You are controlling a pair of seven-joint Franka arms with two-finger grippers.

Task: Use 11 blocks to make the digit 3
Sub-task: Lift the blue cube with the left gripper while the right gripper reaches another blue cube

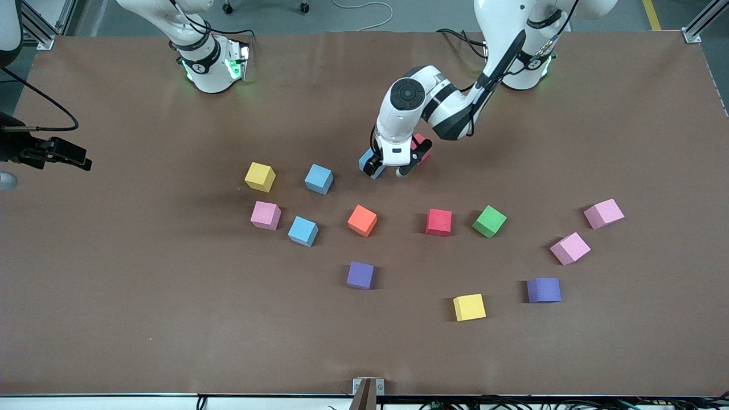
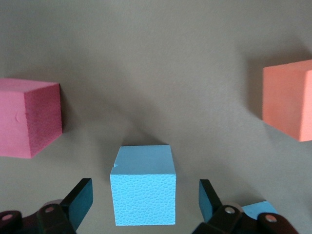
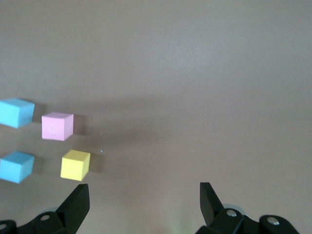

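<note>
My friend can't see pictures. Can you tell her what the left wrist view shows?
The left claw is open above a light blue foam cube on the brown table, not touching it. A red foam cube and an orange foam cube sit nearby.

**A robotics lab bench**

This is a lab set up for robot trials. Two white arms (image 1: pixel 433 108) are bolted at the edge of a wide table (image 1: pixel 142 319) covered in plain brown matting. Aluminium framing rails (image 1: pixel 40 28) stand at its corners, loose cables (image 1: pixel 364 14) trail over the grey floor, and coloured foam cubes (image 1: pixel 363 220) lie scattered as test pieces.
</note>
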